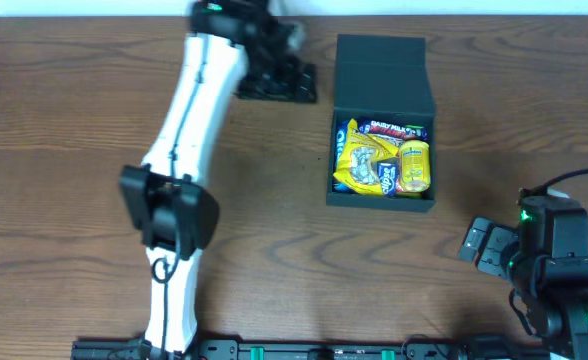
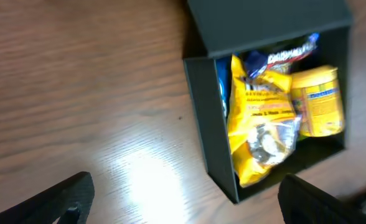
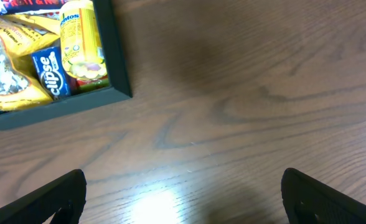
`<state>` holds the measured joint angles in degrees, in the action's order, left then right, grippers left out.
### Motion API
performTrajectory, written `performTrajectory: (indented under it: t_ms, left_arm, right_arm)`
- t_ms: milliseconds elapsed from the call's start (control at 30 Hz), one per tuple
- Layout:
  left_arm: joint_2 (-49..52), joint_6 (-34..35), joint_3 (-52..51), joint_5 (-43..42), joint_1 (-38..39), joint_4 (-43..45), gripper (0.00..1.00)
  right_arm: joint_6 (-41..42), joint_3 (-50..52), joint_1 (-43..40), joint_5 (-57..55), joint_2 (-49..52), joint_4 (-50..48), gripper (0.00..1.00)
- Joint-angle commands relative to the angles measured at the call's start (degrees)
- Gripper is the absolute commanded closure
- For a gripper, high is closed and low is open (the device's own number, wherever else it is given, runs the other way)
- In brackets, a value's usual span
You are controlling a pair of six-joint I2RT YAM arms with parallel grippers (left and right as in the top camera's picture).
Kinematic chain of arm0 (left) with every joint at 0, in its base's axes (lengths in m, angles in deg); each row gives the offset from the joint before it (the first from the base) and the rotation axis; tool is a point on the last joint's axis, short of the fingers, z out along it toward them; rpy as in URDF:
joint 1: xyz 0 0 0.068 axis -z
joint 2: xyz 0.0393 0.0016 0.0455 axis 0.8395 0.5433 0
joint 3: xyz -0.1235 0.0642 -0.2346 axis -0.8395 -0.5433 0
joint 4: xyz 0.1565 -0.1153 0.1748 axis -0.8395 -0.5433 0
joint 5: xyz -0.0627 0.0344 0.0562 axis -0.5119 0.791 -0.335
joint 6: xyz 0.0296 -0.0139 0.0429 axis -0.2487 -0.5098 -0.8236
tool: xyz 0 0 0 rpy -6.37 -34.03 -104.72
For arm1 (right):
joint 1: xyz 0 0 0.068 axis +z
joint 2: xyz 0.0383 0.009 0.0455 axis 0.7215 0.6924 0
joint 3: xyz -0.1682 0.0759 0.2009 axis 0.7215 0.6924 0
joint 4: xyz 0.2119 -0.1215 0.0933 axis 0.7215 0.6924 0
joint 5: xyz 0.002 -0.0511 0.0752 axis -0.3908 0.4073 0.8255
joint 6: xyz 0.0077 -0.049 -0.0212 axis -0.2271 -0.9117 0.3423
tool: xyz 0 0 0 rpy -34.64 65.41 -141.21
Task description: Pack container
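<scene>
The dark teal container sits on the wooden worktop, right of centre toward the far edge, with its hinged lid flap open at the far side. Inside lie a yellow snack packet, a yellow Mentos tub, a blue Eclipse pack and a Dairy Milk bar. The left pincer hovers just left of the box, its 2 fingers spread wide and empty. The right pincer hangs over bare wood, apart from the box at the near right, also wide open and holding nothing.
</scene>
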<state>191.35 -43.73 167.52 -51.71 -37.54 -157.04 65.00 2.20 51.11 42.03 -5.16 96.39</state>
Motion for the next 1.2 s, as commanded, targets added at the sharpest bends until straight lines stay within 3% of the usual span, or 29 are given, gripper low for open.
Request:
performTrajectory:
  t_ms: [0,200,733,1167]
  left_arm:
    - [0.96,4.31,0.55,10.86,4.74,0.02,0.05]
    - [1.49,11.78,-0.15,16.02,9.07,1.09,0.05]
    - [1.51,14.78,-16.55,19.12,11.69,12.02,0.05]
    - [1.51,18.58,-17.57,23.37,14.25,13.09,0.05]
  right_arm:
    - [0.37,0.28,-0.46,-1.79,-0.15,0.11,0.01]
    - [0.37,0.28,-0.46,-1.86,-0.15,1.16,0.01]
    - [0.39,0.28,-0.46,-1.81,-0.15,1.16,0.01]
    - [0.37,0.28,-0.46,-1.81,-0.15,1.14,0.01]
